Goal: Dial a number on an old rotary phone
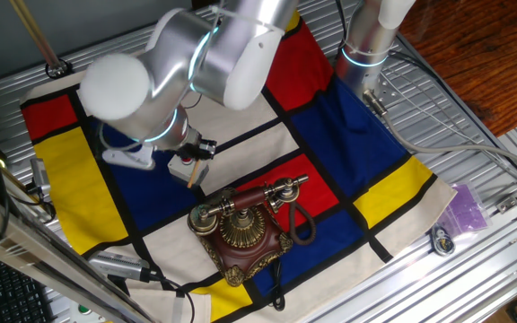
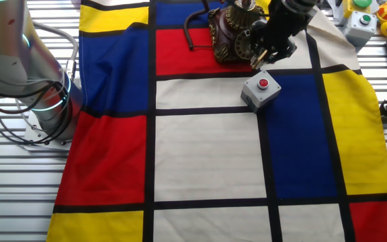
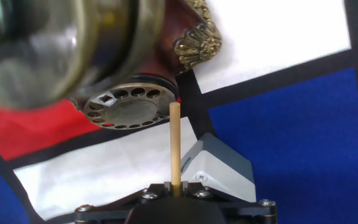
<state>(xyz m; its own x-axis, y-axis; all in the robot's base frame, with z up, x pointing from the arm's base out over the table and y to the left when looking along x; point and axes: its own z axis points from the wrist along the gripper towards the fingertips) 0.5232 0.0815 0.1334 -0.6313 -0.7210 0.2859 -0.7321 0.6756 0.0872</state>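
Note:
The old rotary phone [image 1: 245, 229] has a dark red-brown base and a brass dial, and stands on the checked cloth near the front edge. Its handset [image 1: 249, 199] lies in the cradle. My gripper [image 3: 174, 186] is shut on a thin wooden stick [image 3: 174, 146] that points forward. The stick's tip is just right of the dial [image 3: 128, 109], beside the finger holes; I cannot tell whether it touches. In the other fixed view my gripper [image 2: 264, 57] hangs over the phone [image 2: 230, 30], at its dial side. A blurred brass handset end [image 3: 55, 43] fills the upper left of the hand view.
A small grey box with a red button [image 2: 261, 91] sits on the cloth right beside the phone, under my hand. The red, blue, yellow and white cloth [image 2: 200, 148] covers the table. My arm's base [image 1: 366, 45] stands at the back. More button boxes [image 2: 361, 20] lie at the table edge.

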